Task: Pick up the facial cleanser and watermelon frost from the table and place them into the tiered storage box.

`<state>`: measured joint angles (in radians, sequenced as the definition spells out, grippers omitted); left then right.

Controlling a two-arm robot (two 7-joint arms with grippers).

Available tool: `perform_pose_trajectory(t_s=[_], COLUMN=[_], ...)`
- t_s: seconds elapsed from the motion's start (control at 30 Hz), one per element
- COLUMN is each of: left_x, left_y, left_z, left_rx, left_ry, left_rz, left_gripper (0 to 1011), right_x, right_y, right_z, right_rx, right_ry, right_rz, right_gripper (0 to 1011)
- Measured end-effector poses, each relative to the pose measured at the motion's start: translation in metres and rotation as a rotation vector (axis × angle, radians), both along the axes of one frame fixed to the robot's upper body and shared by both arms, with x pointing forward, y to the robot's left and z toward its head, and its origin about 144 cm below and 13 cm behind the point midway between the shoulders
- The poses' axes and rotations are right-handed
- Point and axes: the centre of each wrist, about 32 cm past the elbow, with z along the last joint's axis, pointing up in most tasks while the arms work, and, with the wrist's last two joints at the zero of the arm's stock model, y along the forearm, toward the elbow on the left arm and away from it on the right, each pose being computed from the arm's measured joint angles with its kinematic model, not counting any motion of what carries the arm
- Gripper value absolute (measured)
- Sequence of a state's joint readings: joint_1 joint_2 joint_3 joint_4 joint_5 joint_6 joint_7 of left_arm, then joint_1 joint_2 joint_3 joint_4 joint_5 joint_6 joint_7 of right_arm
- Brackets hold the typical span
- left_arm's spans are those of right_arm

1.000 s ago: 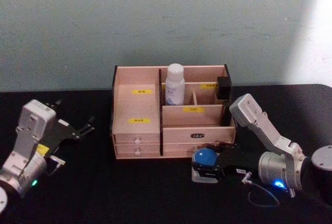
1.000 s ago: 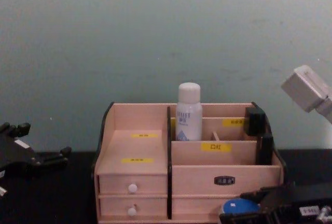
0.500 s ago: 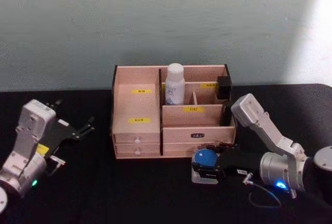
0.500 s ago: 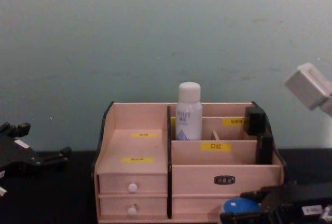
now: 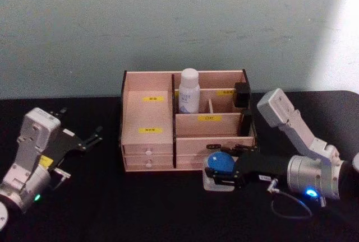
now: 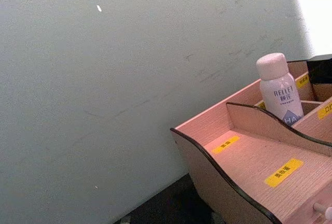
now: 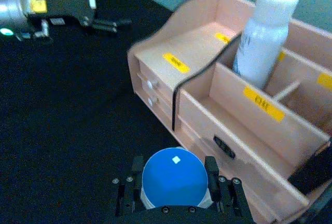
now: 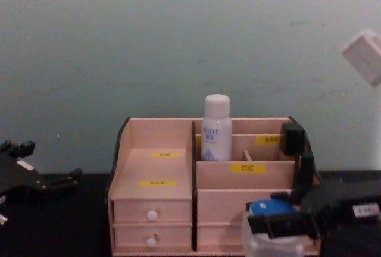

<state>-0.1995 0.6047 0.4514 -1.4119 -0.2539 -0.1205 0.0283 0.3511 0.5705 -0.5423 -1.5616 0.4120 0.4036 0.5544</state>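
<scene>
Watermelon frost, a small clear jar with a blue lid: clamped at its sides by the right pincer and held low before the front right of the tiered storage box, seemingly just off the black tabletop. The carry-and-place step is judged in hand, as the facial cleanser bottle is already stood in a rear compartment; next, the jar must be raised over the front wall before release. Left pincer: parked at the left, fingers spread.

Tiered storage box: white bottle fills a back slot, black block at right rear corner; middle and front tiers, left shelf open above. Right gripper clamping blue-lidded jar just before front wall.
</scene>
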Motion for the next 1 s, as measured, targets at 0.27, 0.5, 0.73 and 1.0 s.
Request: perform_pose_trajectory(t_s=[0.27,0.5,0.73,1.0], left_x=[0.000,0.000,0.000,0.000], left_y=[0.000,0.000,0.000,0.000], left_z=[0.000,0.000,0.000,0.000], left_rx=[0.000,0.000,0.000,0.000], left_ry=[0.000,0.000,0.000,0.000], left_rz=[0.000,0.000,0.000,0.000], left_gripper=[1001,1001,1002,1001], right_x=[0.005,0.014,0.030,0.054], right_y=[0.006,0.015,0.026,0.047], right_z=[0.025,0.041,0.051,0.059], right_rx=[0.027,0.051,0.056,0.060], right_ry=[-0.047,-0.079,-0.098,-0.114], right_rz=[0.032,0.052,0.069,0.095], right_gripper=[718,718,718,718])
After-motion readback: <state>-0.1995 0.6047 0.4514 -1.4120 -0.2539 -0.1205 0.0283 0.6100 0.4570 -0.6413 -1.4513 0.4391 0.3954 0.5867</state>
